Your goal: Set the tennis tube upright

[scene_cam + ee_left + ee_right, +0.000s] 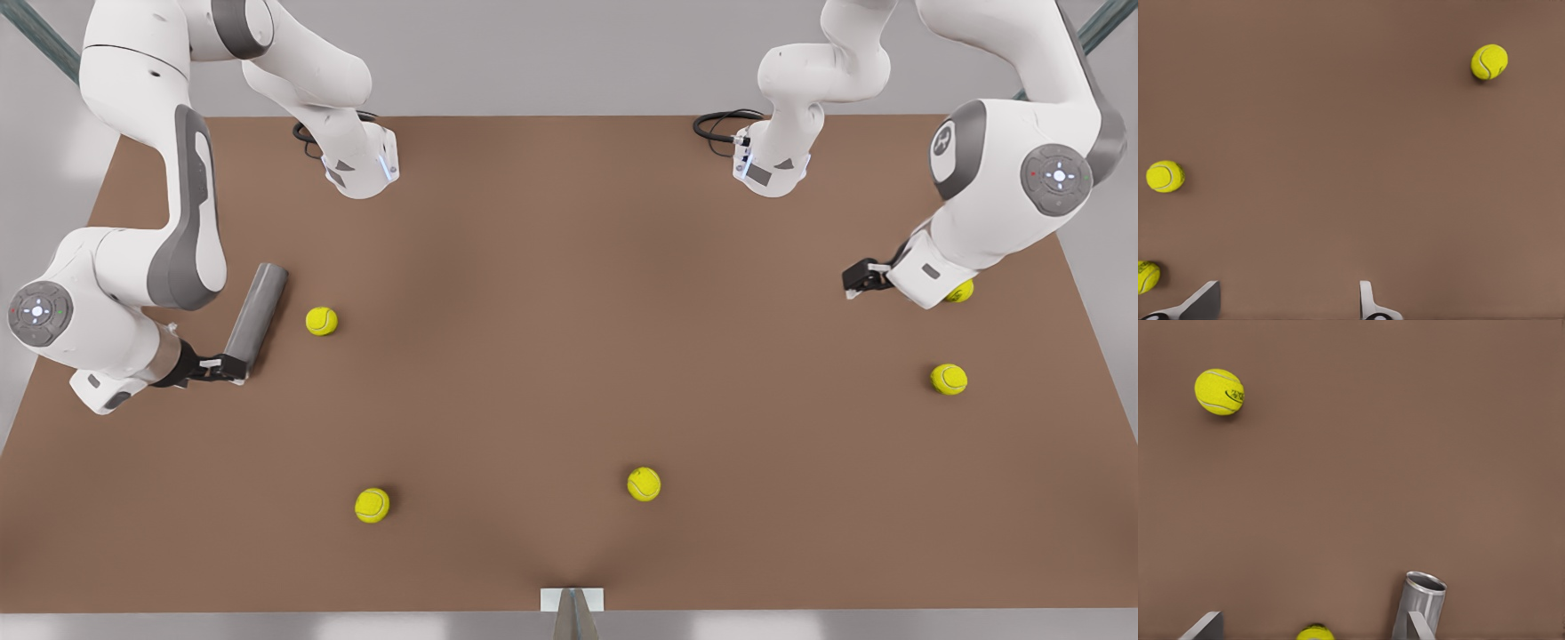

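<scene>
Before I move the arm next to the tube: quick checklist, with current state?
1. Tube upright: not ok. In the front view it lies lengthwise on the table.
2. Right gripper open: ok, fingers wide apart.
3. Tube between the right fingers: not ok. It sits beside one finger, outside the gap.
4. Nearest ball clear of the tube: ok, close beside it but apart.
5. Tube's hollow end facing up: not ok.
6. Left gripper out of the way: ok. It waits open at the front view's right.
</scene>
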`<act>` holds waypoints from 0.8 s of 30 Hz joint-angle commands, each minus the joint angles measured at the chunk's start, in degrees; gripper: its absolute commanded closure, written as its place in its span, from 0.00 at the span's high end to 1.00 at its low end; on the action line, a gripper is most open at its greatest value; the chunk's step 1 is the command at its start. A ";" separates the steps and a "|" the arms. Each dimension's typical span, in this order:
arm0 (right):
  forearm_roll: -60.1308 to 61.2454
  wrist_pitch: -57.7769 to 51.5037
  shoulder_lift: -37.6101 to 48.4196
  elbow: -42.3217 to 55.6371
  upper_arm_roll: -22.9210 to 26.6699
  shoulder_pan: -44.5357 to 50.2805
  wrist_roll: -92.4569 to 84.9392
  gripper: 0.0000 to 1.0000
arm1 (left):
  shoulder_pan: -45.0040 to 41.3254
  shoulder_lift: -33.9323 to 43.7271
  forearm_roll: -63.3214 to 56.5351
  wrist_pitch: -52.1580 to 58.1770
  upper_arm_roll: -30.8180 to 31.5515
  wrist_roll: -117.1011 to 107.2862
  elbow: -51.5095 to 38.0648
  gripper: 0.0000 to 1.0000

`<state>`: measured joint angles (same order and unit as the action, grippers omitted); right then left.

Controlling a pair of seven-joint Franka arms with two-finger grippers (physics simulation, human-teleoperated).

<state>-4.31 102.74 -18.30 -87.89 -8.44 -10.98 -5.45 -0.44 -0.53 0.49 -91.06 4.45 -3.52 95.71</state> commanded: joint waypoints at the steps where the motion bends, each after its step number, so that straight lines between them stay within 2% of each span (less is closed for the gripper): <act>1: 0.00 0.00 0.02 0.00 0.00 -0.01 0.00 1.00 | -1.15 0.00 -0.05 0.09 0.21 0.00 0.01 1.00; 6: 0.53 0.35 1.07 -3.95 -0.09 -0.36 0.17 1.00 | -1.15 -0.79 0.21 -2.02 0.30 -0.09 -0.26 1.00; 8: 1.76 0.70 5.55 -10.54 -0.09 -1.41 0.17 1.00 | -1.06 -1.14 4.16 -2.02 0.30 -0.26 -0.17 1.00; 12: 1.67 0.44 7.84 -13.36 0.00 -6.33 0.17 1.00 | 1.14 -4.21 19.90 -4.48 0.04 -0.18 -0.26 1.00; 16: 1.76 -1.49 7.84 -14.76 0.00 -10.11 0.97 1.00 | 0.70 -5.53 19.90 -2.99 0.30 -1.93 0.01 1.00; 18: 3.07 1.31 7.93 -18.89 0.00 -11.43 0.97 1.00 | 0.70 -6.68 19.37 -4.22 0.21 -1.49 -0.08 1.00; 22: 6.24 12.47 13.12 -33.83 0.00 -15.65 0.09 1.00 | 0.79 -7.03 19.55 -4.83 0.30 -1.93 -0.26 1.00; 24: 6.07 15.64 11.36 -34.63 0.00 -17.58 -4.21 1.00 | 0.88 -7.29 19.55 -5.01 0.30 -1.85 -0.26 1.00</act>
<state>1.76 118.90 -7.32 -122.57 -8.43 -28.94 -11.42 0.53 -7.83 19.76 -96.14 4.74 -5.36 95.45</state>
